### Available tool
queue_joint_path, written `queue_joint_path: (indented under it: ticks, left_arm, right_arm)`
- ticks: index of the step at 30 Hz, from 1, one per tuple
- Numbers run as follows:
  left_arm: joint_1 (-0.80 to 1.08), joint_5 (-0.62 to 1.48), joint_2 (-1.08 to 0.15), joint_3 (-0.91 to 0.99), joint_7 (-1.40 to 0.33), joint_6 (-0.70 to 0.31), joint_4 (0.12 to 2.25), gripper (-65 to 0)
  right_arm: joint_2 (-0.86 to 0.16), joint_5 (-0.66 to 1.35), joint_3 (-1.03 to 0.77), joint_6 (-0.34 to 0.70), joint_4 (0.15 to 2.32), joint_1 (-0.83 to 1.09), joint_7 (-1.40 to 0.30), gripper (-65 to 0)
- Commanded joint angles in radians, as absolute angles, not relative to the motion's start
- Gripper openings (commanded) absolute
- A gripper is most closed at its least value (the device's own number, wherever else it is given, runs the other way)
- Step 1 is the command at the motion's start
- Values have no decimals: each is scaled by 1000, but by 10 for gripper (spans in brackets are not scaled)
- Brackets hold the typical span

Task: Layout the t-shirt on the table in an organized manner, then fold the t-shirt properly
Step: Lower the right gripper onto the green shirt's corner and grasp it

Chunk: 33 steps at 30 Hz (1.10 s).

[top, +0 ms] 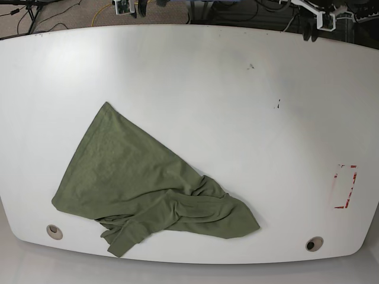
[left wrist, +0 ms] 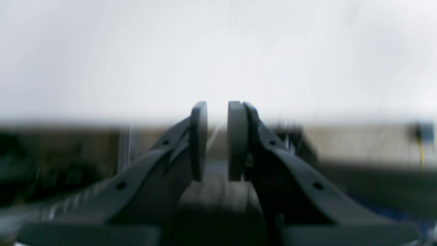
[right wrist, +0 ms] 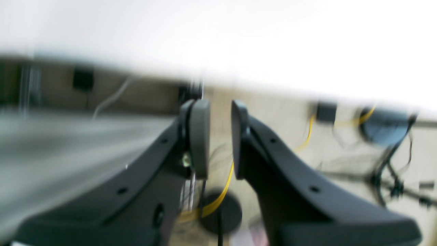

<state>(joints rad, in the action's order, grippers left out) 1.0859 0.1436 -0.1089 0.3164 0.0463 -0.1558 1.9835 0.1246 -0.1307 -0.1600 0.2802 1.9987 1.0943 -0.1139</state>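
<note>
T-shirt (top: 148,189) crumpled, lower left of base view on table (top: 237,106). Left gripper (left wrist: 217,140) and right gripper (right wrist: 220,138): pads slightly apart, nothing between, neither near shirt.

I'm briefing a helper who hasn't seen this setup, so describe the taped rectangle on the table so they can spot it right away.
Start at the white table in the base view and go to its right edge. The tape rectangle sits there, just above the right grommet hole, far from the t-shirt. It is the only red-and-white mark; the other marks are small and dark.
</note>
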Motion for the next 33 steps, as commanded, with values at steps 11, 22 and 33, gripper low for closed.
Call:
queue_joint_path:
  ticks: [11, 22, 33]
  left_arm:
    - [940, 147, -108, 320, 64, -150, 2000, -547]
    - [763, 145, -108, 320, -8, -150, 1998, -336]
    - [647, 145, -108, 320, -64, -150, 1998, -203]
  right_arm:
    - [122, -137, -160, 282, 2025, 883, -120, -523]
    - [74, -130, -160, 282, 2020, 628, -317, -273]
    - [24, -127, -162, 282, 1985, 404, -472, -160]
